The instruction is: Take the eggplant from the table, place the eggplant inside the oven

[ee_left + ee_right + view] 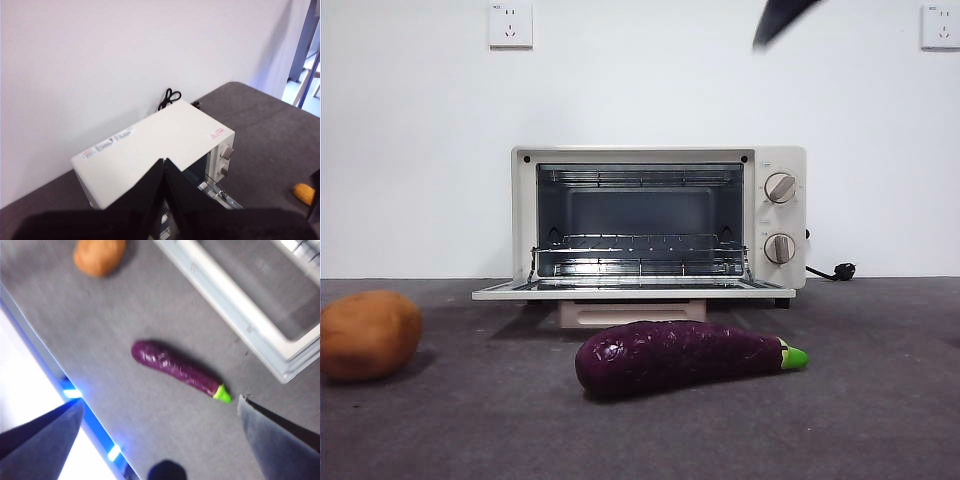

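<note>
The pick-up is not yet made: the eggplant (685, 355) lies on the tabletop (880, 420) just in front of the open oven (775, 215), and the right gripper (160, 440), jaws spread wide above it, must descend to grasp it while the left gripper (165, 172) waits clenched above the oven

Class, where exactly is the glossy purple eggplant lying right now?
In the front view, the glossy purple eggplant lies on the dark grey table, just in front of the open cream-white oven, with the orange-brown potato off to its left.
</note>
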Action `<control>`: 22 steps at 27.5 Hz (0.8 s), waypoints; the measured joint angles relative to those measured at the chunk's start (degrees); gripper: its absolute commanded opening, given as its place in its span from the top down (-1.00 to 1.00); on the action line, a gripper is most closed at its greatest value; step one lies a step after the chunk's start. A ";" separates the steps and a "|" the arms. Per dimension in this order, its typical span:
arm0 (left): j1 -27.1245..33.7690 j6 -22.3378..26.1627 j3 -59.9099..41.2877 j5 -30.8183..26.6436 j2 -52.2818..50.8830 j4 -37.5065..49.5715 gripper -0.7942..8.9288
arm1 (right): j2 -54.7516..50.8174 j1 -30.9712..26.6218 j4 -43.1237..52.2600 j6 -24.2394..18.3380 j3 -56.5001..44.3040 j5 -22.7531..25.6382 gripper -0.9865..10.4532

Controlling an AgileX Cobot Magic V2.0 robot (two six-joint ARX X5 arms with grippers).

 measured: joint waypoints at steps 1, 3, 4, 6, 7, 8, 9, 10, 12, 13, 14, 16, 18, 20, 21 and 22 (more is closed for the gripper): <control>0.00 0.00 0.00 0.00 -0.44 -0.15 0.85 | 0.28 0.00 0.85 -0.33 -1.42 0.17 -0.27; 0.00 0.00 0.02 0.00 -1.44 -1.18 0.85 | 0.44 0.00 2.54 -1.05 -4.79 0.31 -0.27; 0.00 0.00 0.02 0.00 -1.81 -1.64 0.85 | 0.44 0.00 3.32 -1.27 -6.25 0.28 -0.27; 0.00 0.00 0.00 0.00 -2.58 -2.01 0.85 | 0.44 0.00 5.03 -1.57 -9.42 0.37 -0.27; 0.00 0.00 0.00 0.00 -2.89 -2.03 0.85 | 0.44 0.07 5.77 -1.73 -10.78 0.39 -0.27; 0.00 0.00 0.00 0.00 -3.21 -2.05 0.85 | 0.44 0.35 6.51 -1.95 -12.46 0.44 -0.27; 0.00 0.00 0.02 0.00 -3.41 -2.05 0.85 | 0.44 0.61 7.17 -2.16 -13.70 0.46 -0.27; 0.00 0.00 0.00 0.00 -3.58 -2.14 0.85 | 0.44 1.05 8.15 -2.54 -14.95 0.48 -0.27; 0.00 0.00 0.02 0.00 -3.76 -2.67 0.85 | 0.50 2.45 10.23 -3.45 -17.42 0.98 -0.27; 0.00 0.00 0.02 0.00 -3.74 -2.93 0.85 | 0.63 3.19 10.99 -3.91 -18.21 1.46 -0.27; 0.00 0.00 0.02 0.00 -3.74 -3.21 0.85 | 0.87 4.33 12.20 -4.70 -19.23 2.73 -0.27; 0.00 0.00 0.02 0.00 -3.69 -3.43 0.85 | 1.90 6.05 13.25 -5.84 -20.15 5.18 -0.27; 0.00 0.00 0.02 0.00 -3.69 -3.82 0.85 | 4.07 7.80 14.29 -6.91 -20.39 8.09 -0.27; 0.00 0.00 0.02 0.00 -3.69 -4.57 0.85 | 6.84 8.94 16.00 -8.20 -20.39 9.86 -0.27; 0.00 0.00 0.02 0.00 -3.69 -4.74 0.85 | 8.15 9.27 16.28 -8.76 -20.39 10.38 -0.27; 0.00 0.00 0.02 -0.02 -3.69 -4.92 0.85 | 9.73 9.46 16.39 -9.27 -20.39 11.65 -0.27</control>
